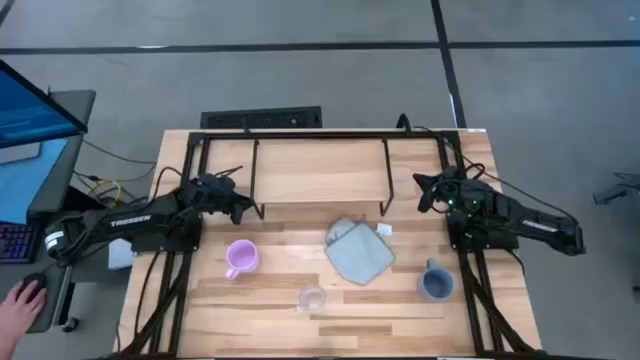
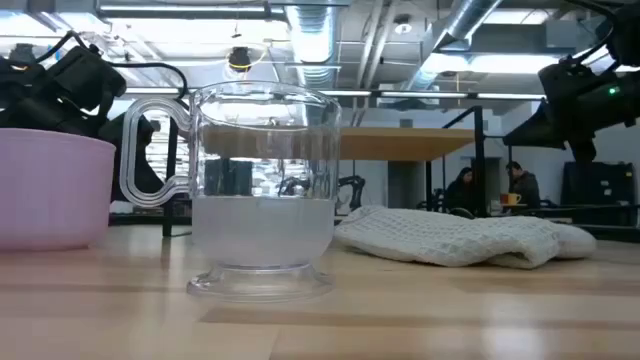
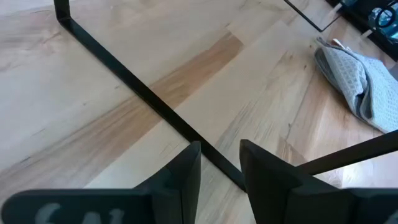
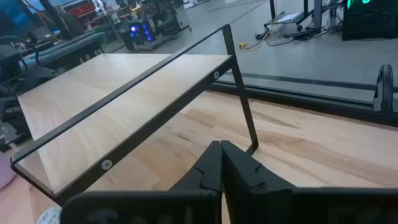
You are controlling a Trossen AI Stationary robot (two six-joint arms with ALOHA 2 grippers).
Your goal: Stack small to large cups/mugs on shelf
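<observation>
Low view crops the pink mug (image 2: 50,188); left gripper (image 3: 219,163) slightly parted, right gripper (image 4: 220,163) closed, both empty.

The surface (image 1: 260,300) is pale wood in smooth planks with a soft sheen. The shelf (image 1: 320,170) has a matching light wooden board on thin matt black metal legs. The cloth (image 1: 358,252) is grey-green waffle weave, rough-looking. The little cup (image 2: 262,190) is clear, glossy glass. The pink mug (image 1: 241,258) and blue-grey mug (image 1: 436,283) look smooth.

The shelf (image 1: 320,170) stands at the table's (image 1: 500,320) back, with mug (image 1: 241,258), glass cup (image 1: 312,296), cloth (image 1: 358,250) and second mug (image 1: 436,281) spread before it.
</observation>
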